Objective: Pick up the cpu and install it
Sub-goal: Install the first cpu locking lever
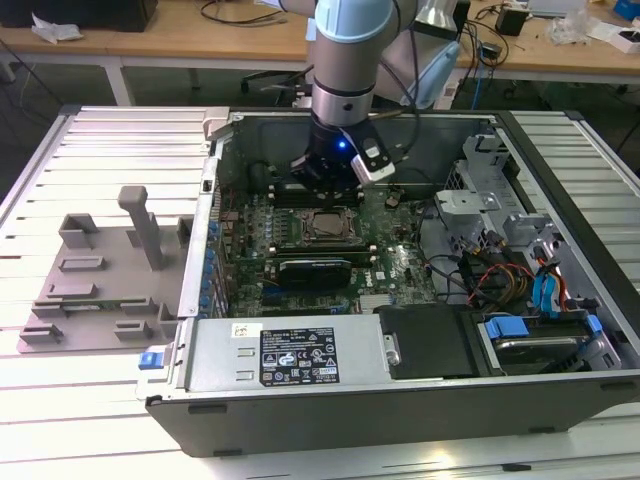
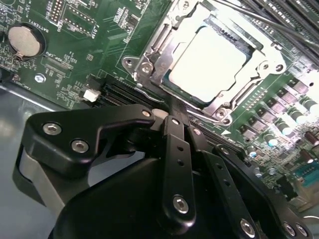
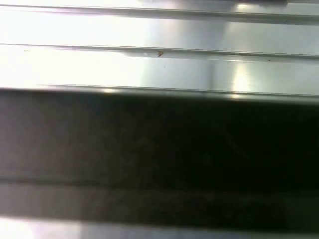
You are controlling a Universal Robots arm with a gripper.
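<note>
Exterior view: claw [image 1: 322, 185], pressed together (apparently empty), hangs at twelve o'clock of the seated cpu [image 1: 326, 226]; a stray nudge could skew it.

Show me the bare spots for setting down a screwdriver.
At the exterior view's left, the slatted table is bare between the grey tray and its near edge, and beyond the tray. Inside the case it is crowded: motherboard, cables, arm.
</note>
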